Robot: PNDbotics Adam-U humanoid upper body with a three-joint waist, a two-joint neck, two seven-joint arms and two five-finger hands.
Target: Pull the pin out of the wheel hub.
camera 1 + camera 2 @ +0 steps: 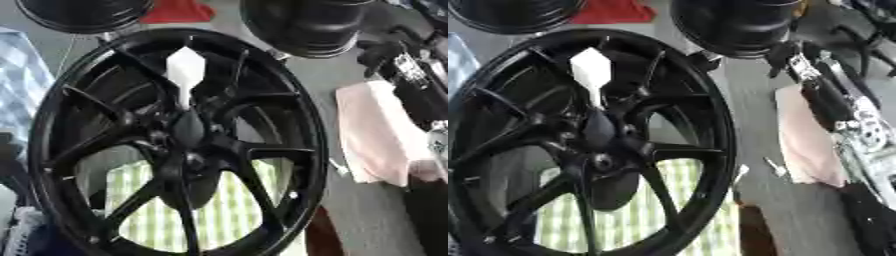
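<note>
Wheel [179, 145], black and spoked, fills the view, lying nearly flat. A white pin [185, 75] with a broad head sticks out of its hub [186, 131], still seated there. The right arm [833, 100] reaches in from the upper right over a pink cloth [381, 135]; whether its hand is clenched cannot be told. Green checked cloth [223, 210] shows through the spokes.

No text, label, brand, number or sign can be read anywhere in either eye view. The black wheel [179, 142] carries no legible marking on its rim or spokes, and the white pin [185, 70], standing at twelve o'clock from the hub [187, 131], is plain. A pale patch on the robot's right arm [802, 64], at two o'clock, is too blurred to make out.
</note>
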